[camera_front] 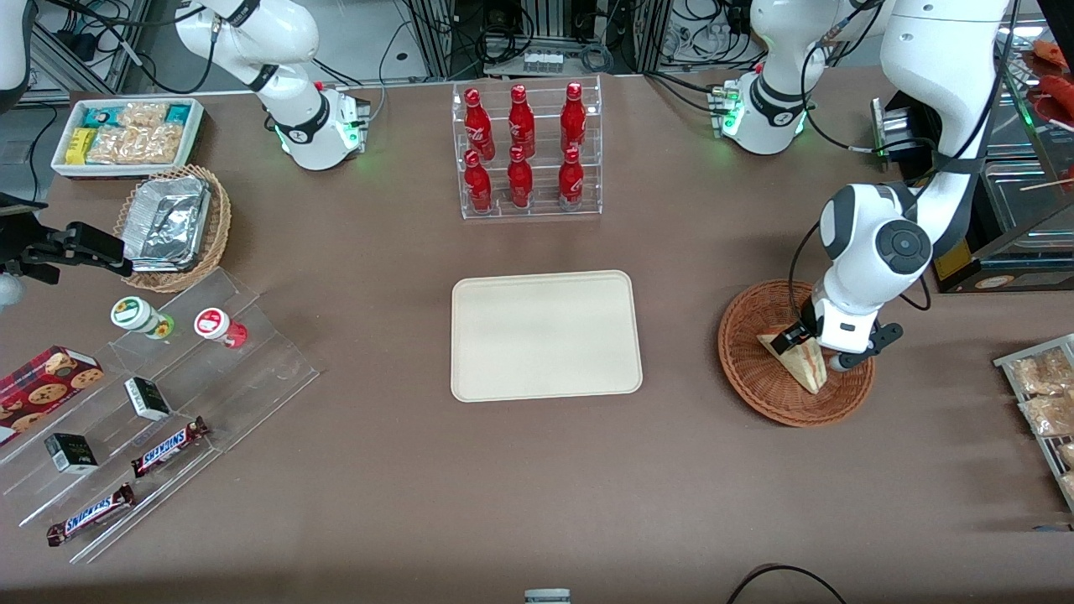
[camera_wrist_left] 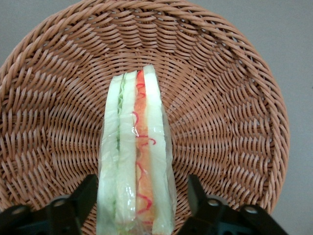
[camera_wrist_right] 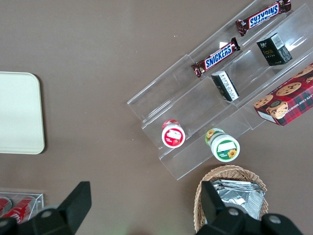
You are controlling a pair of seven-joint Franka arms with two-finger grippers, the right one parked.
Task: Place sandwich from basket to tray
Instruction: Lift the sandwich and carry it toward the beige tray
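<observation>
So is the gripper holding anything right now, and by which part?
Nothing yet. The open gripper straddles the sandwich in the basket, one finger beside each bread face.

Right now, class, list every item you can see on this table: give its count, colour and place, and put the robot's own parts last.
sandwich: 1, white bread, red and green filling; in the basket.
basket: 1, reddish-brown wicker; toward the working arm's end.
tray: 1, cream; table centre, bare.
bottles: 6, red; in a clear rack farther from the camera than the tray.
foil containers: silver stack; in a tan wicker basket, parked arm's end.
snack bin: 1, white; farther back than the foil.
Snickers bars: 2, brown; on a clear stepped stand.
cookie box: 1, red; beside that stand.
tool: 1, black fingers open, straddling the sandwich.
</observation>
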